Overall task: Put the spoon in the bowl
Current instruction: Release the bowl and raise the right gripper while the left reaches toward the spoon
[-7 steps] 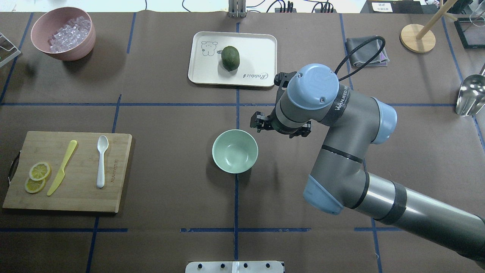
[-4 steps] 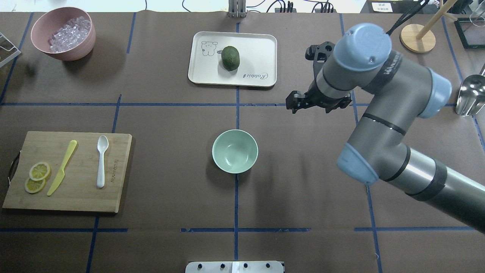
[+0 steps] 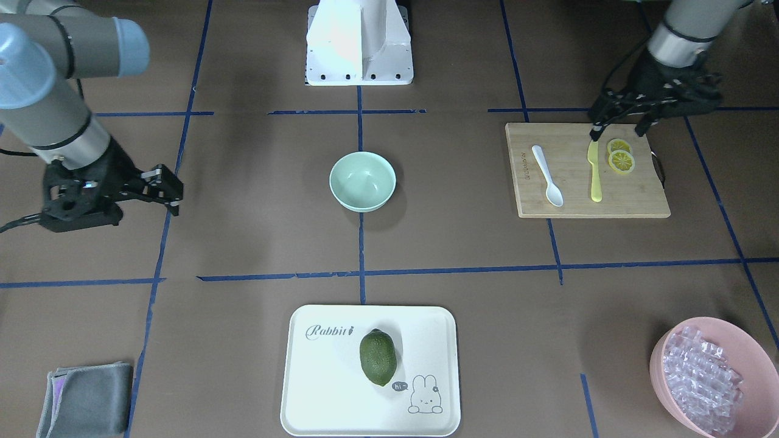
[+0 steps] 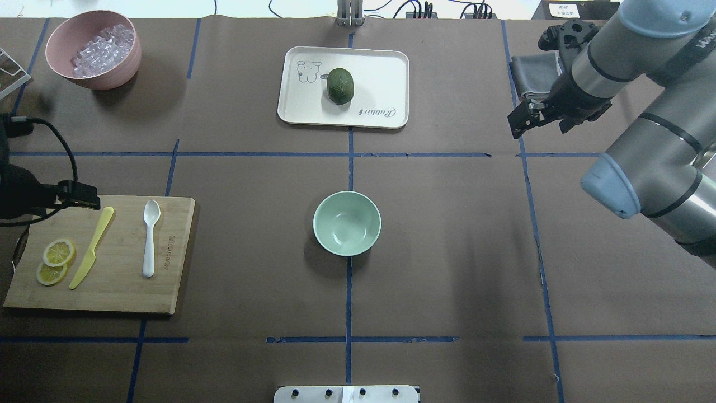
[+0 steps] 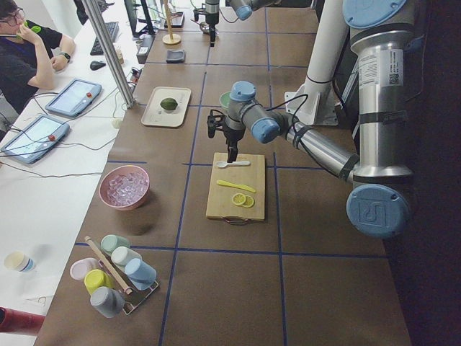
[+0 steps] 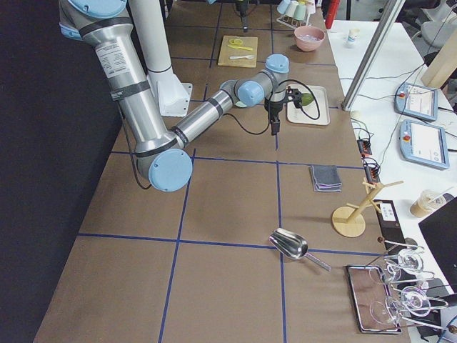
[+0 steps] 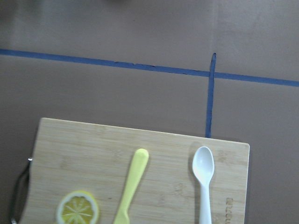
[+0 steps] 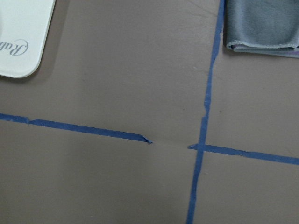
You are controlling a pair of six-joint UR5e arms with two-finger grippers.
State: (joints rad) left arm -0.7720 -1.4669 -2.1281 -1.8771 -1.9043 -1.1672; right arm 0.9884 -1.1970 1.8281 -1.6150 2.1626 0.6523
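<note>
The white spoon [image 4: 150,238] lies on the wooden cutting board [image 4: 168,291] at the left, beside a yellow knife [image 4: 92,246]; it also shows in the front view [image 3: 548,176] and in the left wrist view [image 7: 204,182]. The mint-green bowl [image 4: 347,223] stands empty at the table's middle [image 3: 363,181]. My left gripper [image 3: 618,129] is open and empty above the board's edge farthest from the robot, over the knife's handle end, a little aside from the spoon. My right gripper [image 3: 112,191] is open and empty, far right of the bowl, near a grey cloth [image 4: 531,78].
Two lemon slices [image 4: 56,260] lie on the board. A pink bowl [image 4: 131,61] of ice pieces stands back left. A white tray [image 4: 380,73] holds a green fruit [image 4: 340,85]. A metal scoop [image 4: 693,145] lies at the right edge.
My right arm has swung away from the bowl to the back right. My left gripper has come into view at the left, over the cutting board.
</note>
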